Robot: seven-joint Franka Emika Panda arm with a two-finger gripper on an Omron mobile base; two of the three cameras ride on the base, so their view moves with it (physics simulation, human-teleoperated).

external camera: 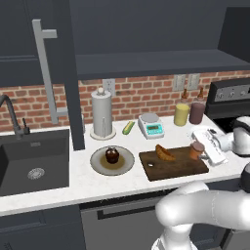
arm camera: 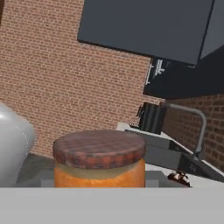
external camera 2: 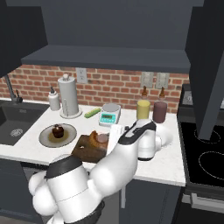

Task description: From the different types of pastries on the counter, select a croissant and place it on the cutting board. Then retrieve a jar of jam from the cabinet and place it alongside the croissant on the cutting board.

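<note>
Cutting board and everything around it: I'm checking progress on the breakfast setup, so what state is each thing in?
croissant: lying on the cutting board
jam jar: upright, lid on, at the board's right end
gripper: around the jam jar
cupcake: upright on its plate
cabinet door: swung open
paper towel roll: upright on its holder

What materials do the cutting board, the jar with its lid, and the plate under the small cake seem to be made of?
Cutting board: probably wood, dark brown, matte, with faint grain.
Jar: likely glass, its body showing orange, presumably the filling; its lid looks like reddish-brown wood or rusty metal, mottled and dull.
Plate: seemingly glazed ceramic, grey-beige with a darker centre and a soft sheen.
</note>
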